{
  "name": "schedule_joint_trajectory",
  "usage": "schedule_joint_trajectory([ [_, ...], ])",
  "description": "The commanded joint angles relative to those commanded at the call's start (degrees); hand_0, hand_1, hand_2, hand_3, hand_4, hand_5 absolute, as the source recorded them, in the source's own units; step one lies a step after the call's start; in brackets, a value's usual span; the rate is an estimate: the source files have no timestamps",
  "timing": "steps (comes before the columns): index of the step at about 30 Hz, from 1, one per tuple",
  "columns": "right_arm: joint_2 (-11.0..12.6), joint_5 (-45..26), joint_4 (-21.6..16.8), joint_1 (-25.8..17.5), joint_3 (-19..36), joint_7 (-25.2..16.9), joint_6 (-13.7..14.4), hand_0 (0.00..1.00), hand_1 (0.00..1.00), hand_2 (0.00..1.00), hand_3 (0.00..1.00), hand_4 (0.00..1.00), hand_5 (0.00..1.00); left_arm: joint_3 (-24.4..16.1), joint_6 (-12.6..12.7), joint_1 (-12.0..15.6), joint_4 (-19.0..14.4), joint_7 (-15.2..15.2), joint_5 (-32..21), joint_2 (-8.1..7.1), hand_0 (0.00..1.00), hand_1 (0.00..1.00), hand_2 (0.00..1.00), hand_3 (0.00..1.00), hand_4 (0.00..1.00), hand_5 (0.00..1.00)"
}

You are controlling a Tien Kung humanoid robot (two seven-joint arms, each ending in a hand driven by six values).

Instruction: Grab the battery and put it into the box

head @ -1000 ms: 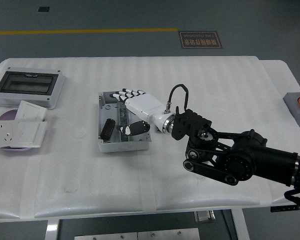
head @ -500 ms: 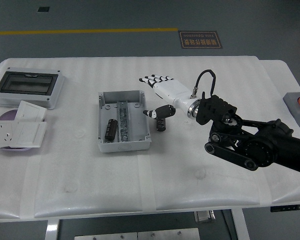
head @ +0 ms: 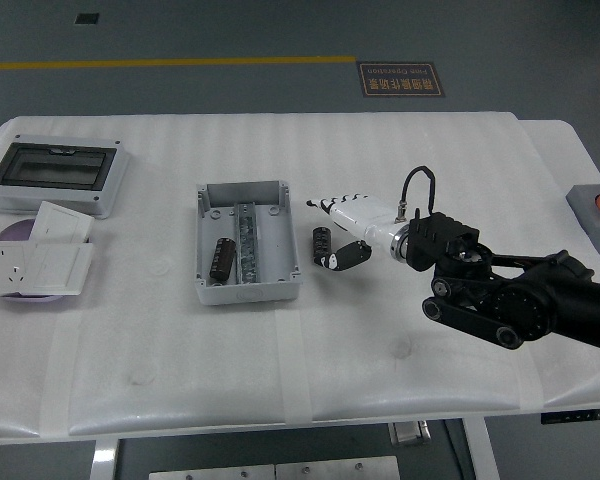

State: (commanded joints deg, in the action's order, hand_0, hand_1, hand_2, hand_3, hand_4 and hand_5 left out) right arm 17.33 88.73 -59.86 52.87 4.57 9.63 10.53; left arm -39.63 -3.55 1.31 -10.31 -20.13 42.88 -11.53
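A grey open box (head: 248, 288) stands left of the table's middle, and one black cylindrical battery (head: 221, 257) lies in its left half. A second black battery (head: 322, 242) lies on the white table just right of the box. My right hand (head: 329, 234), white with black fingertips, reaches in from the right on its black arm (head: 500, 290). It is open, with the fingers (head: 332, 203) stretched above the battery's far end and the thumb (head: 346, 257) by its near end. I cannot tell whether the hand touches the battery.
A grey enclosure with a dark window (head: 55, 172) sits at the far left. White socket plates (head: 35, 262) lie in front of it over a purple disc. A grey block (head: 592, 212) with something orange on it is at the right edge.
My right hand left the box, and a battery now lies inside. The hand swung right and then came down beside the second battery on the table.
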Motion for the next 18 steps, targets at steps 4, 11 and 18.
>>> schedule_joint_trajectory([
  [4,-0.46,-0.50,0.82,0.05,-1.20,-0.19,-0.06,0.916,0.943,0.924,0.998,0.800,0.460,0.46,0.04,-0.09,0.00,0.13,-0.40,-0.05,0.650,0.657,0.619,0.559,0.432,0.432],
  [11,-0.91,-1.28,2.12,0.19,-1.96,-0.63,0.81,0.913,0.938,0.919,0.998,0.801,0.462,1.33,0.14,-0.26,0.00,0.45,-1.22,-0.12,0.650,0.658,0.619,0.559,0.430,0.432],
  [18,-1.03,-1.18,2.52,0.33,-2.42,-0.84,1.90,0.896,0.892,0.870,0.993,0.801,0.475,1.27,0.22,-0.36,0.00,0.56,-1.24,-0.15,0.650,0.658,0.619,0.560,0.428,0.431],
])
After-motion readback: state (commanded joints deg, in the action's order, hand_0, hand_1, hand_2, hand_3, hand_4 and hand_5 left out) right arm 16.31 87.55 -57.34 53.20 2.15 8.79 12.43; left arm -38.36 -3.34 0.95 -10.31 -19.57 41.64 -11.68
